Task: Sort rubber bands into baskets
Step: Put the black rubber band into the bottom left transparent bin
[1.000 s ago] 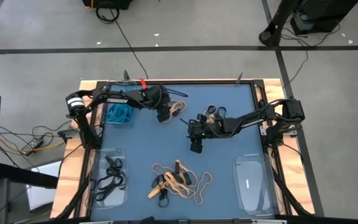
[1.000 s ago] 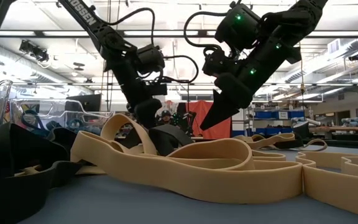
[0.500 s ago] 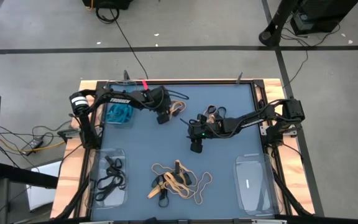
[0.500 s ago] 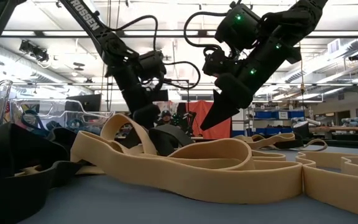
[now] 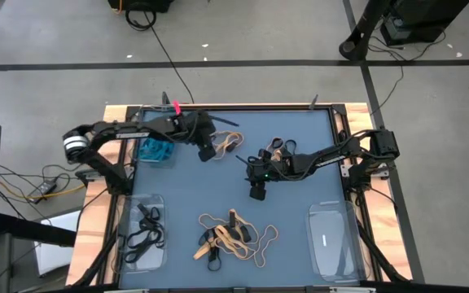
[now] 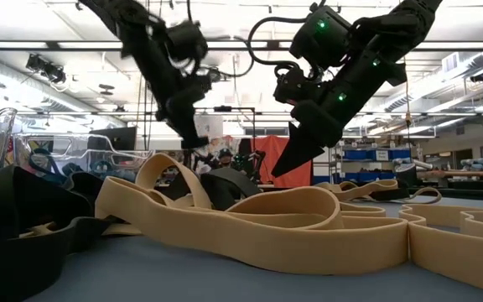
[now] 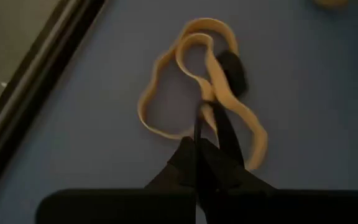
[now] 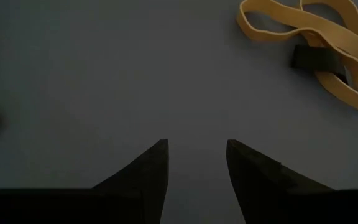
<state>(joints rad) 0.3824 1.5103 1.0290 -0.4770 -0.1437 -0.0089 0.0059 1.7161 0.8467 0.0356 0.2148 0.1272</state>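
Nearest the front edge, a heap of tan and black rubber bands [image 5: 233, 238] lies between two clear baskets: one [image 5: 142, 230] holding black bands, one [image 5: 330, 239] bare. Bare blue table [image 5: 186, 183] stretches beyond the heap. Above it the right gripper [image 5: 256, 192] hovers with its fingers apart, nothing between them, open mat under it. Farther back, the left gripper [image 7: 205, 118] is pinched shut above a tan band [image 7: 194, 84] near the far rim; the basket of teal bands [image 5: 155, 149] sits just beside it, toward the left edge.
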